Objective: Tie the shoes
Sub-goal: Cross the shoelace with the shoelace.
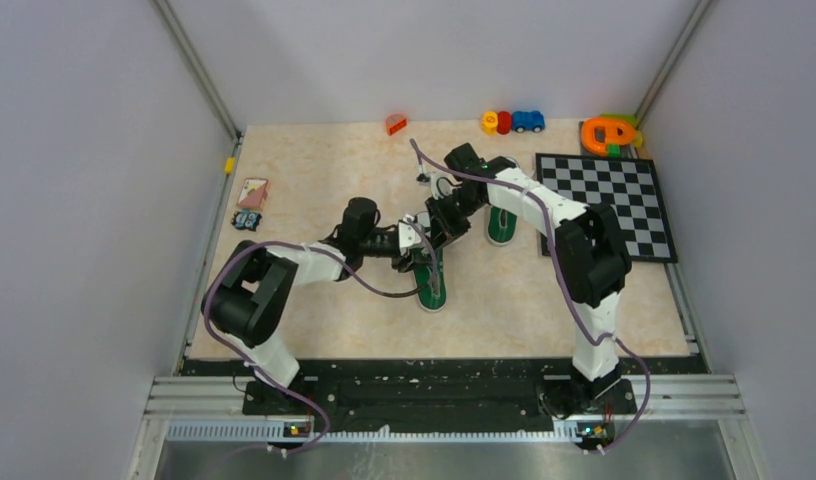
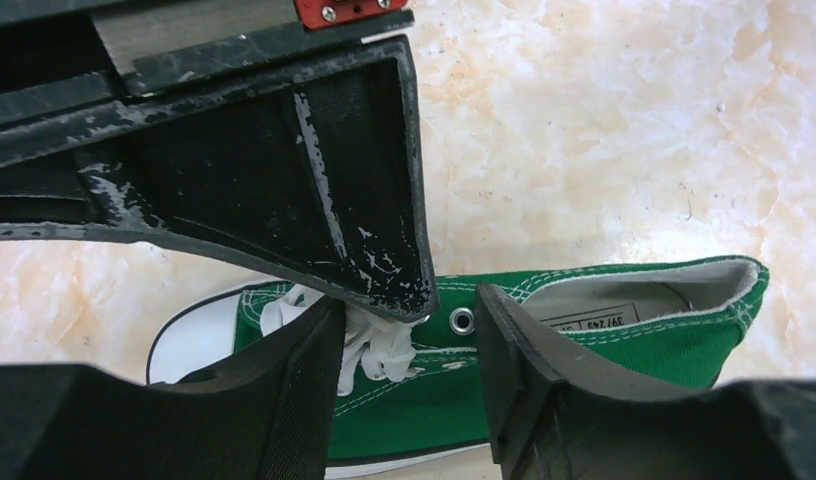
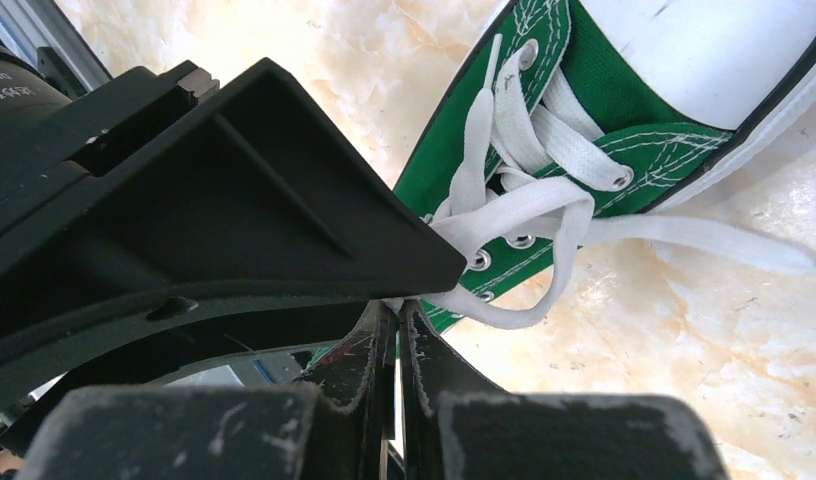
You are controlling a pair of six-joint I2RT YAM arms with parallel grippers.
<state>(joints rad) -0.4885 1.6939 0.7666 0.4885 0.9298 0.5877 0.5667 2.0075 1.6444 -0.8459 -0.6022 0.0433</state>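
Observation:
Two green sneakers with white laces lie on the table. The near one (image 1: 432,287) is at the centre; the other (image 1: 501,228) is partly hidden under the right arm. My left gripper (image 1: 416,246) hangs over the near shoe (image 2: 584,340), open, its fingers (image 2: 284,400) straddling the eyelet area beside a bunched white lace (image 2: 384,350). My right gripper (image 1: 434,228) is shut (image 3: 399,315), pinching a loop of white lace (image 3: 514,210) of the same shoe (image 3: 584,90). A loose lace end (image 3: 704,235) trails across the table.
A chessboard (image 1: 609,205) lies at the right. Small toys stand along the back: an orange piece (image 1: 396,124), yellow, red and blue pieces (image 1: 512,122), and an orange-green toy (image 1: 611,133). Cards (image 1: 252,192) lie at the left.

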